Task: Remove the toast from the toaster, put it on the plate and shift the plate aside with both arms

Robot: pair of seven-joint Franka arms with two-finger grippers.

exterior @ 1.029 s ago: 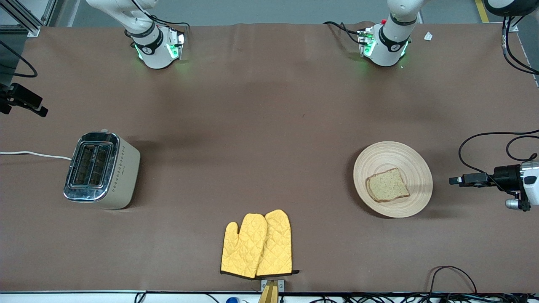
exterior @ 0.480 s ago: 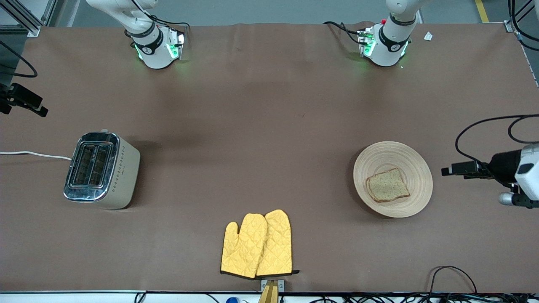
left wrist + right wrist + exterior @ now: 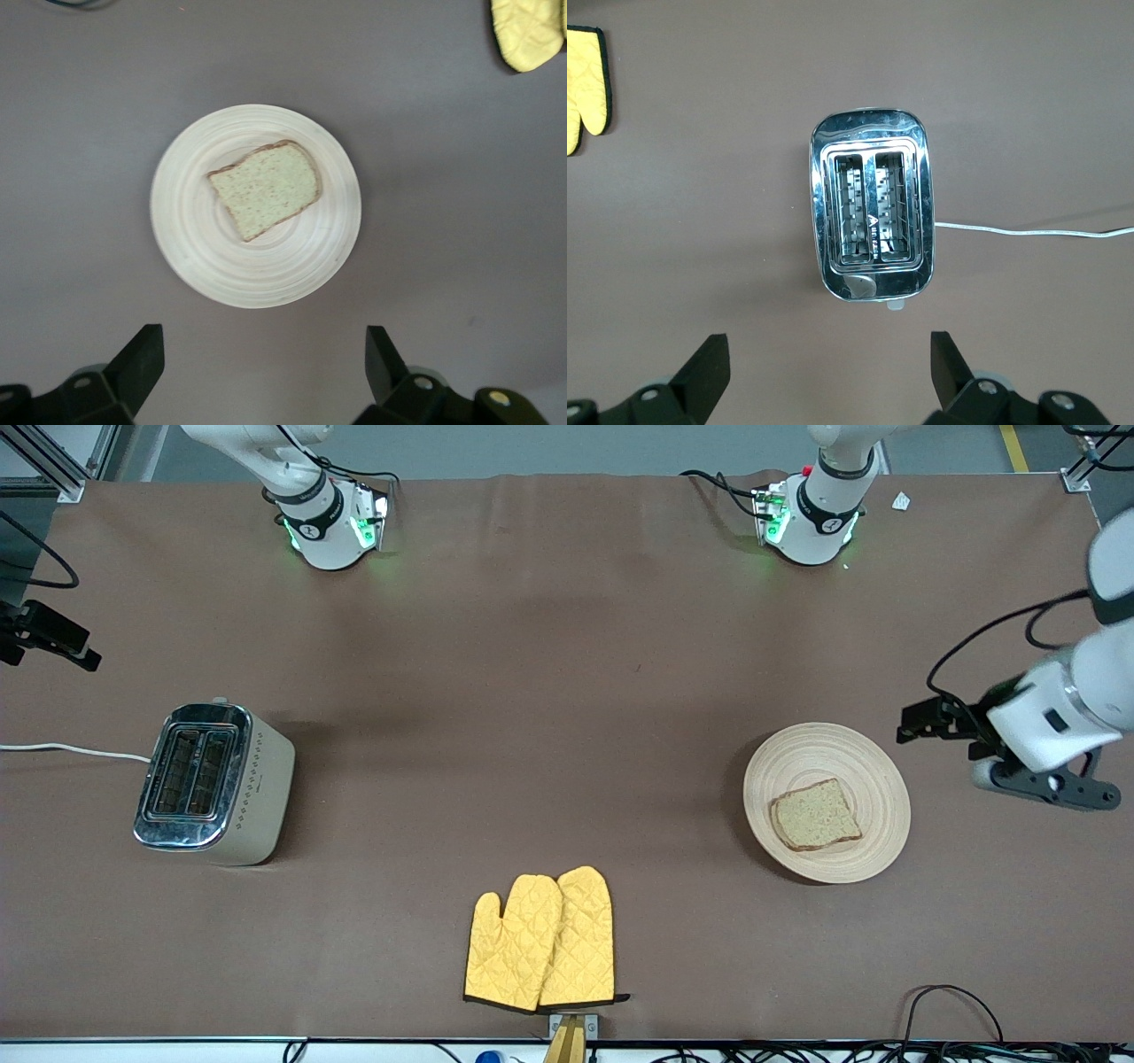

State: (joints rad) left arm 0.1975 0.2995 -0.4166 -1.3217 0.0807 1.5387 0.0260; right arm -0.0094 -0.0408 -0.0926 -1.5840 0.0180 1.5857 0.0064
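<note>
My right gripper [image 3: 824, 376] hangs over the toaster [image 3: 213, 782] at the right arm's end, jaws apart, both slots bare. Yellow mitts [image 3: 542, 941] lie nearest the camera. The toast [image 3: 815, 815] lies on the plate [image 3: 873, 766]. My left gripper [image 3: 921, 722] hangs high above the plate, jaws apart, touching nothing.

Bare tabletop [image 3: 549, 717] all around plate [image 3: 873, 779], mitts [image 3: 542, 941] well apart.
</note>
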